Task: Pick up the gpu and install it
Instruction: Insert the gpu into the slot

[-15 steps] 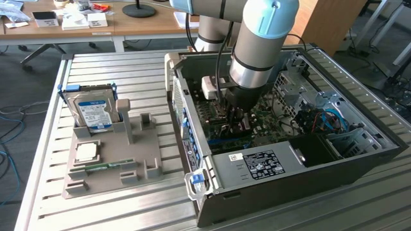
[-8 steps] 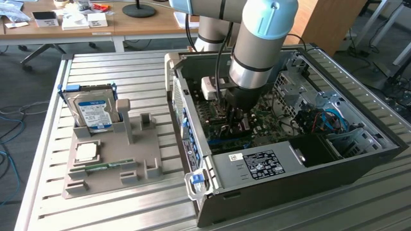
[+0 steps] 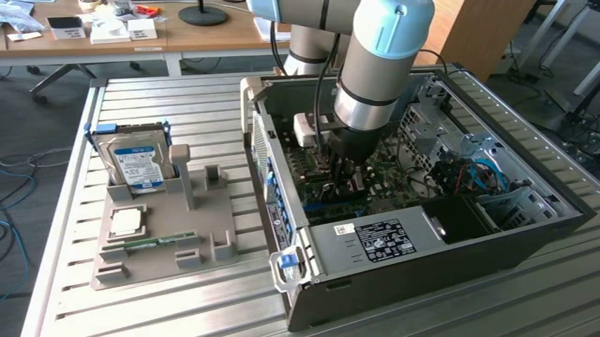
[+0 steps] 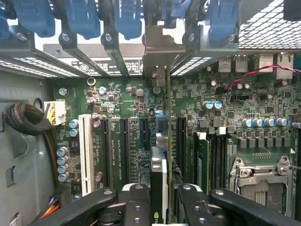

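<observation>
Gripping the gpu edge-on between its two black fingers, the hand is closed on the card and holds it upright over the motherboard, inside the open computer case. The pick-up looks done; the install appears under way but not finished. In the wrist view the card's silver metal end bracket reaches up to the row of rear slot covers beyond the motherboard, and the green board edge runs in line with the long black expansion slots, just beside them. Whether the card's lower edge is seated in a slot cannot be told. The card shows as a thin green edge with a grey-silver body between the fingers; its fan face is turned away. Outside the case, on the worktop at the exterior view's left, a grey holder carries the blue-labelled hard drive.
</observation>
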Available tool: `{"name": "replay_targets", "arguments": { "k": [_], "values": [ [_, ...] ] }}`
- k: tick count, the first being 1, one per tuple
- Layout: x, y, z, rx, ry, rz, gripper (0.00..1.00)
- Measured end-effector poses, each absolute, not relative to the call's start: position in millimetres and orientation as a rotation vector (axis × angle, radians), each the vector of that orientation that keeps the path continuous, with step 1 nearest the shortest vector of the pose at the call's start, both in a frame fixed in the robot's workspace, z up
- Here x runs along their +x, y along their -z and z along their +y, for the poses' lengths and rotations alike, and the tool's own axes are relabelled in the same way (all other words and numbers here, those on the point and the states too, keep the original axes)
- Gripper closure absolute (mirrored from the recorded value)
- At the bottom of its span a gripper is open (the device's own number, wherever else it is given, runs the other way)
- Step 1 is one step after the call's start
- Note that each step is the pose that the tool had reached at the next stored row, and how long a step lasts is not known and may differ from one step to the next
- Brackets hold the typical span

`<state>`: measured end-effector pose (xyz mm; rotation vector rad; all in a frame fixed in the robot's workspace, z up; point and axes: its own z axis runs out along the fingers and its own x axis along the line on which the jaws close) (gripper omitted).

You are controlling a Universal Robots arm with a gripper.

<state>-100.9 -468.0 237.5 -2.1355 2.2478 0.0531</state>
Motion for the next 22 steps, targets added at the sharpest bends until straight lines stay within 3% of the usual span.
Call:
{"name": "replay_targets", "arguments": {
  "k": [15,18,19,22],
  "values": [
    [-101.1,-237.3,-467.9,-2.135,-0.054,2.248,0.73],
    [-101.0,-237.3,-467.9,-2.135,-0.053,2.248,0.66],
    [-101.0,-237.3,-467.9,-2.135,-0.053,2.248,0.60],
    [-101.0,-237.5,-467.9,-2.135,-0.053,2.248,0.60]
  ]
}}
